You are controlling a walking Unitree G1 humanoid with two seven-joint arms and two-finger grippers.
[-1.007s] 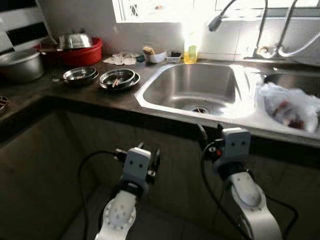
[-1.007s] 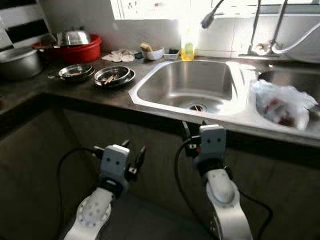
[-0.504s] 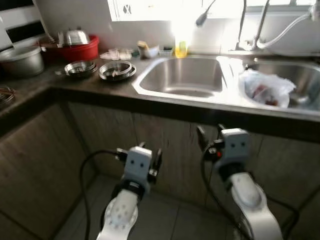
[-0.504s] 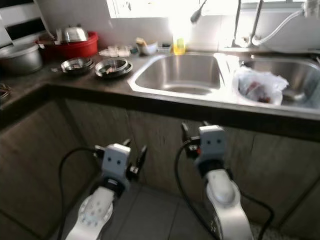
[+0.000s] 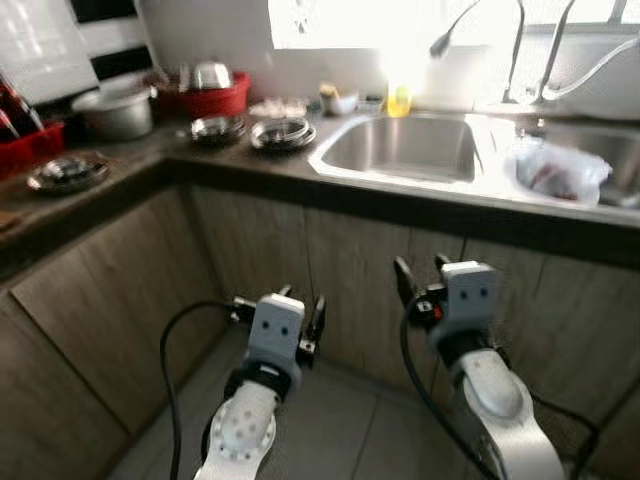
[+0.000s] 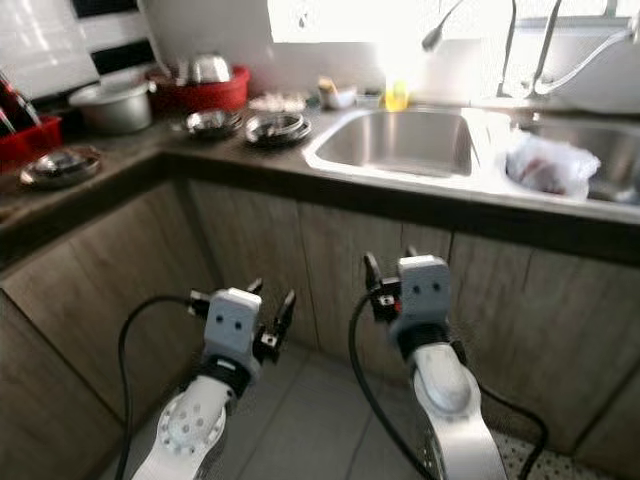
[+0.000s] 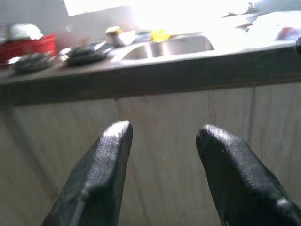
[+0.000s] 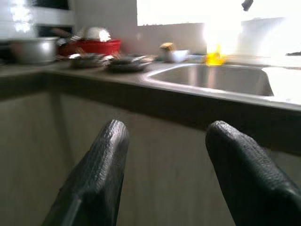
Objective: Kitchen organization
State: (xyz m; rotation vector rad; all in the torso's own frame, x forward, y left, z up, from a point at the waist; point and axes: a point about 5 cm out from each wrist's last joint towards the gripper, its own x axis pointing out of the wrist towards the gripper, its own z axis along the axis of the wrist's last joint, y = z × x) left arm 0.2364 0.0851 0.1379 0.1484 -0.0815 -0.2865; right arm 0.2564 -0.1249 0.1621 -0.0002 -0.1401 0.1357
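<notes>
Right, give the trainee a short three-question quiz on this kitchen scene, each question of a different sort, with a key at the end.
1. True or false: the left gripper holds a steel dish.
2. Multiple choice: where does the white plastic bag lie? A) on the floor B) in the right sink basin C) in the red tub
3. Fill in: the two stacked steel dishes rest on the dark countertop, just to the ____ of the left sink basin.

Key: 1. False; its fingers stand open and empty below the counter, as do those of the right gripper. 2. B. 3. left.
</notes>
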